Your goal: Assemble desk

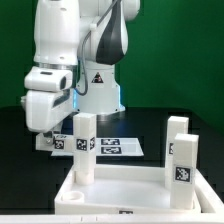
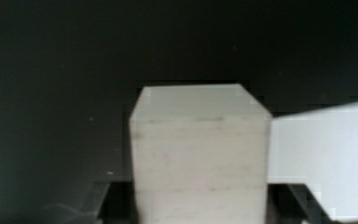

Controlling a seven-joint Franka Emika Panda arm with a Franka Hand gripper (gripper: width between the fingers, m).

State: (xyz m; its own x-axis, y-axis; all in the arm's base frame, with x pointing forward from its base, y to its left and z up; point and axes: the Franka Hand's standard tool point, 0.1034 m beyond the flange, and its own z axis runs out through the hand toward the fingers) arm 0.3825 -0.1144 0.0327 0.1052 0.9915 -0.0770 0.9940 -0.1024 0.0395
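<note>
My gripper hangs low at the exterior view's left, just behind the desk tabletop. In the wrist view my gripper is shut on a white square-bar leg. Dark fingers press its two sides, and the leg runs away from the camera over the black table. In the exterior view the held leg shows plainly under the gripper. The tabletop lies rim up at the front. Three legs stand upright in it: one near the left and two at the right.
The marker board lies flat on the black table behind the tabletop. The robot's white base stands at the back. A blurred white shape sits beside the held leg in the wrist view; I cannot tell which part it is.
</note>
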